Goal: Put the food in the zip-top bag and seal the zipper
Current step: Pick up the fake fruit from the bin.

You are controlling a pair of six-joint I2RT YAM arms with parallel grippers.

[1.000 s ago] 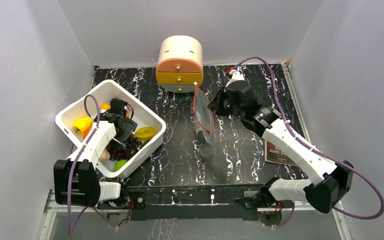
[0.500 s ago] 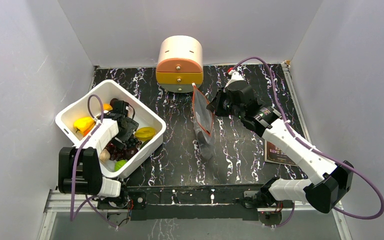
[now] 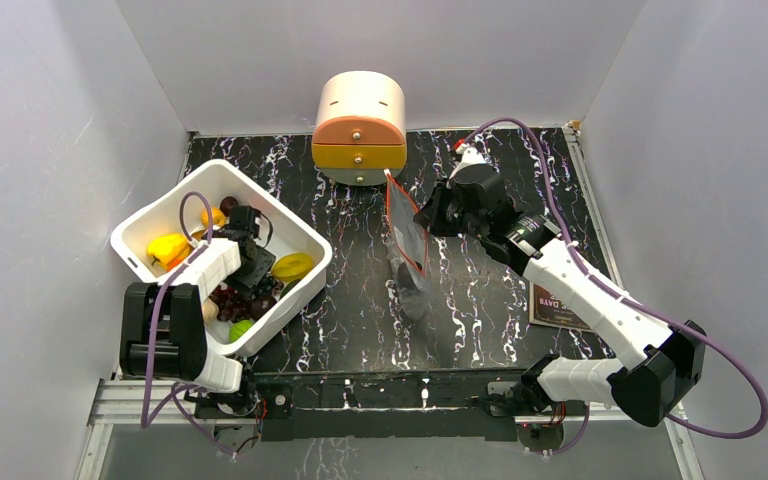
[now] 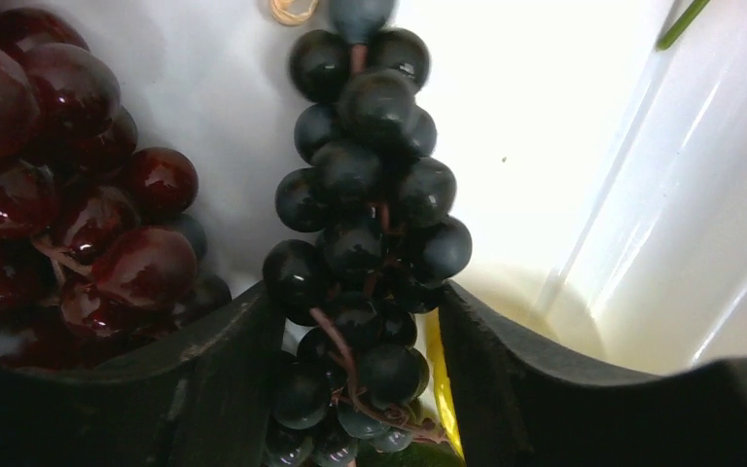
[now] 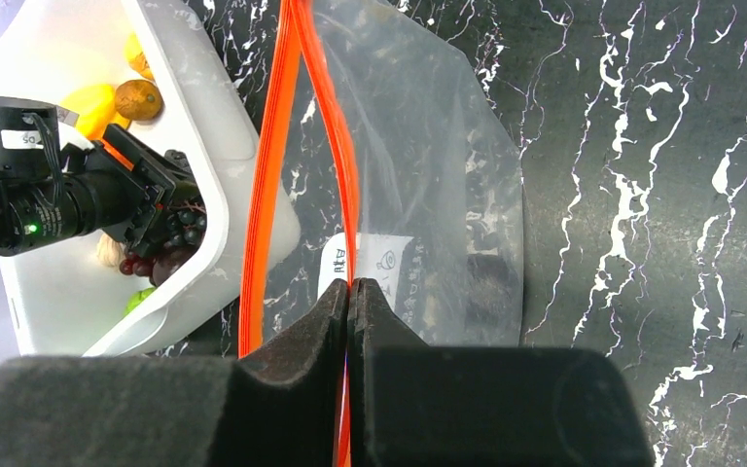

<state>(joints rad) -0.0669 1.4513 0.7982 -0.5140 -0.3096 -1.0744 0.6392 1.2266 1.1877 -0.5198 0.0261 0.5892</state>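
- The table (image 3: 360, 300) is black with white marble veining and forms the floor of a small booth. Plain pale walls (image 3: 260, 60) close it in at the back and on both sides, and a dark rail (image 3: 390, 385) at the near edge carries the arm bases
- At the back edge of the table sits a round-topped drawer unit (image 3: 359, 125), cream above, with an orange and a yellow drawer front
- A white tub (image 3: 295, 225) stands askew on the left part of the table and holds the food, including a yellow piece (image 3: 167, 247), a yellow-green piece (image 3: 291, 266) and a green piece (image 3: 241, 327)
- The left gripper (image 4: 355, 321) is down inside the tub. Its fingers (image 4: 204, 379) are closing in on both sides of the lower end of the dark purple grape bunch (image 4: 365, 214), which lies on the tub floor
- The red grape bunch (image 4: 58, 195) lies just beside it
- The zip-top bag (image 5: 447, 175) stands on edge near the middle of the table, between the tub and the right arm, with its bottom resting on the surface
- The right gripper (image 5: 348, 292) is pinched tight on one strip of the zipper (image 5: 272, 146) at the bag's top rim. The other strip bows away, leaving the mouth narrowly open
- The bag's white label (image 5: 374, 268) shows just beyond the fingertips
- A brown card (image 3: 550, 305) lies flat on the right of the table, partly under the right arm
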